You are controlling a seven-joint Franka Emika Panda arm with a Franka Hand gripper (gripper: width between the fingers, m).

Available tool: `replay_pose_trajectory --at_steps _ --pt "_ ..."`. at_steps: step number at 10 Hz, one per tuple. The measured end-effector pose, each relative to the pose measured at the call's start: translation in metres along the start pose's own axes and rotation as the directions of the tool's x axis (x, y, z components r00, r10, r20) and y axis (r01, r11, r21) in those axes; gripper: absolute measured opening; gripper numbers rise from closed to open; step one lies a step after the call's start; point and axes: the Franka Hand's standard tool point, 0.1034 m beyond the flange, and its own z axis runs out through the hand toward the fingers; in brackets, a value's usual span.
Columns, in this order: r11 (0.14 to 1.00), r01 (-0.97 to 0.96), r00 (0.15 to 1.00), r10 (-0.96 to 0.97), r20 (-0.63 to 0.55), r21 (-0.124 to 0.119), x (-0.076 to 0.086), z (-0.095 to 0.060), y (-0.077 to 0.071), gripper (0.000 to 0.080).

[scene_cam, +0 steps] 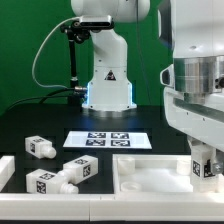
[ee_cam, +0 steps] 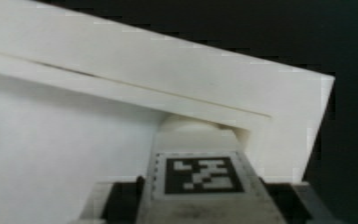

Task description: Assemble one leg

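My gripper point(scene_cam: 204, 152) is at the exterior view's right, low over the right end of the large white panel point(scene_cam: 150, 172). It is shut on a leg point(scene_cam: 206, 167), a white peg with a square tag. In the wrist view the leg point(ee_cam: 202, 172) sits between my dark fingers point(ee_cam: 130, 198), tag facing the camera. Its rounded end touches the inside corner of the panel point(ee_cam: 87, 120) under the raised rim. My gripper point(ee_cam: 202, 203) is closed around the leg's blocky end.
Three loose legs lie at the exterior view's left: one point(scene_cam: 40, 146) further back, two point(scene_cam: 80, 168) point(scene_cam: 45, 182) near the front. The marker board point(scene_cam: 107, 140) lies in the middle behind the panel. The robot base point(scene_cam: 108, 80) stands at the back.
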Motion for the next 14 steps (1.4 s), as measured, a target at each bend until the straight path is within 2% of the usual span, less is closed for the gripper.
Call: replay_pose_trajectory --at_steps 3,4,5,6,9,10,11,12,14 --pt "0.989 -0.146 0.989 0.146 0.003 0.001 -0.001 0.0 0.0 0.0282" --pt "0.95 -0.313 0.949 0.313 0.028 -0.012 -0.002 0.0 0.001 0.0282" --pt "0.878 -0.479 0.877 0.479 0.042 -0.007 -0.003 0.0 -0.001 0.0282" --pt "0.851 -0.525 0.85 0.525 0.04 -0.006 -0.002 0.001 -0.002 0.0282" --pt "0.856 -0.517 0.855 0.517 0.039 -0.006 -0.002 0.001 -0.002 0.0314" --pt "0.856 -0.517 0.855 0.516 0.04 -0.005 -0.002 0.0 -0.002 0.0509" --pt "0.869 -0.495 0.868 0.495 0.049 0.0 -0.005 -0.009 -0.006 0.0611" --pt "0.876 -0.481 0.875 0.479 0.068 0.02 -0.009 -0.029 -0.012 0.0611" --pt "0.882 -0.471 0.879 0.468 0.092 0.013 -0.017 -0.057 -0.02 0.0648"
